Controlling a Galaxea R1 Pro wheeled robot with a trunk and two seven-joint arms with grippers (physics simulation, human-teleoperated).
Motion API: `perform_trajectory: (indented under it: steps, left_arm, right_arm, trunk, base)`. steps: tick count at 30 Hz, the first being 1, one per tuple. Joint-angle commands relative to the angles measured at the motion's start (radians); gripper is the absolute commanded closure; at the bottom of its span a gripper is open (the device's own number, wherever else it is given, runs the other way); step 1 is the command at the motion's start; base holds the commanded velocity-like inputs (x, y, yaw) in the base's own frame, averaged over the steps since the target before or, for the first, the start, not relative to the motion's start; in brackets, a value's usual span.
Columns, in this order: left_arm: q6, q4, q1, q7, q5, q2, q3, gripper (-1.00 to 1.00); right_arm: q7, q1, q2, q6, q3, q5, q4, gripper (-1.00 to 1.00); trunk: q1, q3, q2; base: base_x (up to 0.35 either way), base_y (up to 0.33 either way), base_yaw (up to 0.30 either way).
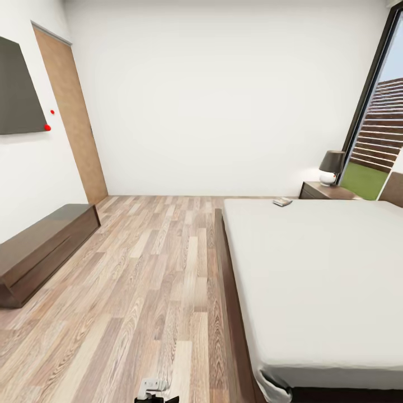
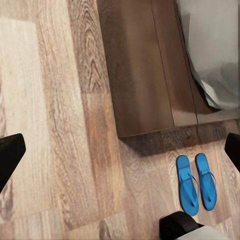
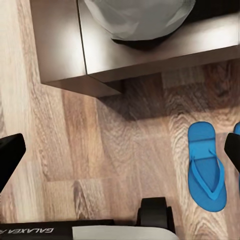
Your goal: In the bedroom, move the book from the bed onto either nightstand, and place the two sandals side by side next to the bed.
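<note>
The book (image 1: 282, 202) lies on the far corner of the bed's pale mattress (image 1: 313, 268), close to the nightstand (image 1: 324, 192). Two blue sandals (image 2: 195, 182) lie side by side on the wood floor, just off a corner of the dark bed frame (image 2: 140, 70). My left gripper (image 2: 120, 152) hangs open above the floor beside them, holding nothing. One sandal (image 3: 205, 167) lies near a black fingertip (image 3: 233, 150) of my right gripper (image 3: 120, 152), which is also open and empty. A sliver of the other sandal (image 3: 237, 128) shows at the frame edge.
A lamp (image 1: 331, 167) stands on the nightstand. A long low dark cabinet (image 1: 45, 249) runs along the left wall under a dark screen (image 1: 17, 89), with a tan door (image 1: 73, 117) beyond. Wood floor (image 1: 151, 268) lies between cabinet and bed. My base (image 3: 155, 215) is near the sandals.
</note>
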Motion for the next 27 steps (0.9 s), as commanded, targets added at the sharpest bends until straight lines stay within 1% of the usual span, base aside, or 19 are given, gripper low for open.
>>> perform_trajectory:
  steps: [1,6,11,27]
  left_arm:
    - [0.001,0.001,-0.001,-0.005,0.004,0.0,0.006,-1.0]
    - [0.001,0.001,-0.001,-0.005,0.004,0.0,0.006,-1.0]
    - [0.001,0.001,-0.001,-0.005,0.004,0.0,0.006,-1.0]
    - [0.001,0.001,-0.001,-0.005,0.004,0.0,0.006,-1.0]
  right_arm:
    - [0.006,0.0,0.0,0.003,-0.009,0.01,-0.001,-1.0]
    - [0.006,0.0,0.0,0.003,-0.009,0.007,-0.001,-1.0]
    - [0.009,0.0,-0.007,0.007,-0.01,0.004,-0.001,-1.0]
    - [0.008,0.0,-0.008,0.004,-0.009,0.011,-0.001,-1.0]
  trunk:
    - [-0.004,0.002,0.007]
    - [-0.023,0.018,0.042]
    - [-0.042,0.034,0.077]
    - [-0.104,0.084,0.189]
  base:
    - [0.0,0.0,0.0]
    - [0.0,0.0,0.0]
    - [0.0,0.0,0.0]
    - [0.0,0.0,0.0]
